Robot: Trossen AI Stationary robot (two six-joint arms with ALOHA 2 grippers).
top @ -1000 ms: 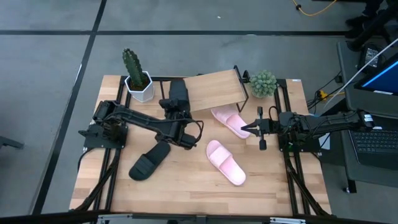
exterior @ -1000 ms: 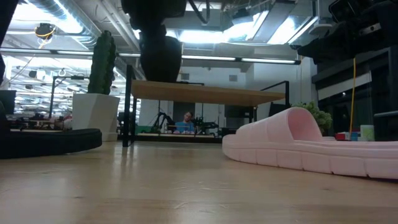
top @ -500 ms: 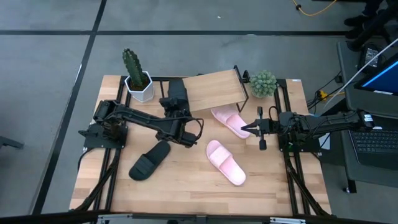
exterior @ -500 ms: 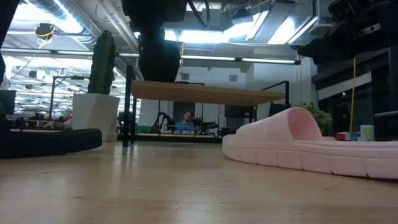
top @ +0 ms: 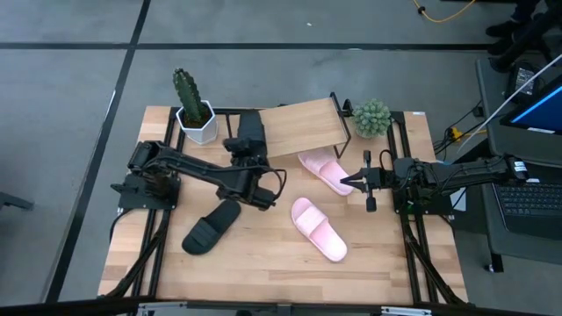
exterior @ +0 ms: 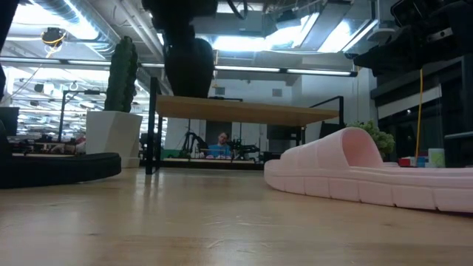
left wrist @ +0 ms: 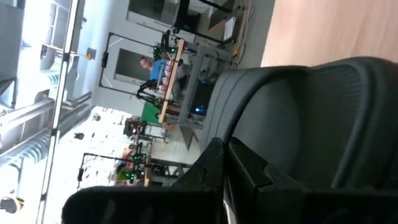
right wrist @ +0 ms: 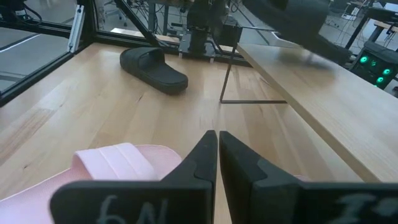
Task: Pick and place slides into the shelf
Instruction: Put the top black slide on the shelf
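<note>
One black slide (exterior: 188, 66) hangs above the left end of the shelf (top: 303, 127), with my left gripper (left wrist: 225, 144) shut on it. A second black slide (top: 211, 226) lies flat on the table at the near left. One pink slide (top: 318, 228) lies on its sole near the middle. Another pink slide (top: 323, 168) lies at the shelf's near edge, partly under the plank. My right gripper (right wrist: 217, 140) is shut and hovers just right of that slide, touching nothing. My left gripper pinches the black slide between its two fingers at a rim beside the strap (left wrist: 217, 118); the fingers themselves cover the exact spot. The slide is lifted clear and tilted on end, its lower end (exterior: 188, 94) just above the shelf's plank top.
A tall cactus in a white pot (top: 193, 110) stands left of the shelf, and a round green plant (top: 372, 117) stands at its right end. Bare wood lies along the table's near edge (top: 263, 272). A person sits far off in the room (exterior: 222, 140).
</note>
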